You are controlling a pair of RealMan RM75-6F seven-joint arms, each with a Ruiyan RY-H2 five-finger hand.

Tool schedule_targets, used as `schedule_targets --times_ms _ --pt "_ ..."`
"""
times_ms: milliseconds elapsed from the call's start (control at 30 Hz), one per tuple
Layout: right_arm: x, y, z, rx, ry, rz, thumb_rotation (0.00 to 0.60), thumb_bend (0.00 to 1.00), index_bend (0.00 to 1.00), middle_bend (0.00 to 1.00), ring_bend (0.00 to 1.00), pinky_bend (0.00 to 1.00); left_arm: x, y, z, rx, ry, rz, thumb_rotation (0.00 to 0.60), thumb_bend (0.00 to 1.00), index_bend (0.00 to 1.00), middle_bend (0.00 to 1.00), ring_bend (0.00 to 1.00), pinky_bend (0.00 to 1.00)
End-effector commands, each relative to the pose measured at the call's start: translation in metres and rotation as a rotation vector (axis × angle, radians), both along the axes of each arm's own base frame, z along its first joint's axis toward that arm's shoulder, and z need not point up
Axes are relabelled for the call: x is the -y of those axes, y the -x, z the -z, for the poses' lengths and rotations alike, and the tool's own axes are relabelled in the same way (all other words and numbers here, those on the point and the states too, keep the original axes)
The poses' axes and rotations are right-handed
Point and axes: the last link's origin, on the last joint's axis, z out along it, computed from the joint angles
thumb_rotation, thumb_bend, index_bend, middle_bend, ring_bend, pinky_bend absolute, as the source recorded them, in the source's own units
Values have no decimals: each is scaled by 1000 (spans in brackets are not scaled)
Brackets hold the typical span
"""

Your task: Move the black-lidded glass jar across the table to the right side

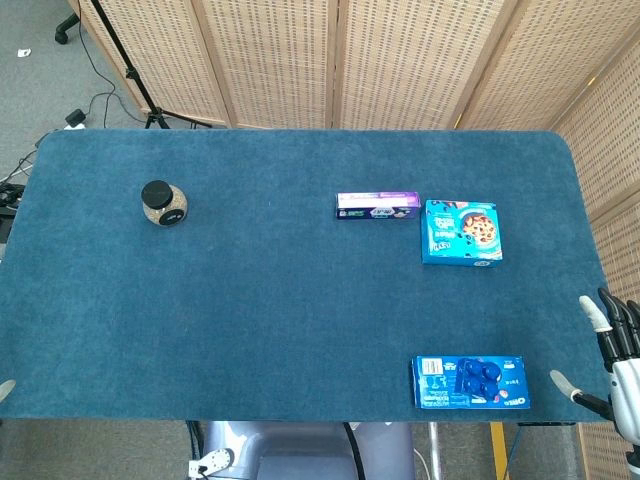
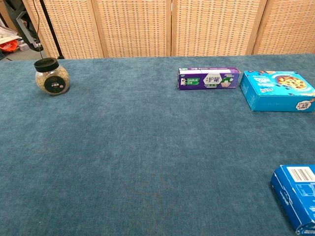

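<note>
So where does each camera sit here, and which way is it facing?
Head view: high above the near edge, looking steeply down on the table; the right hand shows at lower right.
Chest view: low at the near edge, looking across toward the screens; no hand shows.
Both show: the jar and three boxes.

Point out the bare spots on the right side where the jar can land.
Bare cloth lies between the light-blue cookie box and the dark-blue cookie box, and left of both. The far right is crowded: toothpaste box beside the light-blue box. The right hand hangs off the edge.
</note>
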Motion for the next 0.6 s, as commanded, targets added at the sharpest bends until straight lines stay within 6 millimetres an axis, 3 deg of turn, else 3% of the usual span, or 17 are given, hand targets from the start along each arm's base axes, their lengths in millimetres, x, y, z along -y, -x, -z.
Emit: schedule_targets --times_ms 33,233,367,533,600 --pt "0 0 0 0 -1 1 600 0 0 0 0 0 0 0 0 0 0 -1 600 0 0 0 0 0" --pt "1 0 1 -1 -5 1 600 0 0 0 0 0 0 1 0 2 2 -2 600 0 0 0 0 0" --pt "2 1 1 6 -9 6 600 0 0 0 0 0 -11 1 1 4 23 -2 600 0 0 0 0 0" --pt "5 2 3 2 -20 16 600 0 0 0 0 0 -55 -11 -1 106 140 55 600 43 0 0 0 0" --pt "9 3 1 10 -12 29 600 0 0 0 0 0 -93 -24 1 153 198 110 600 152 0 0 0 0"
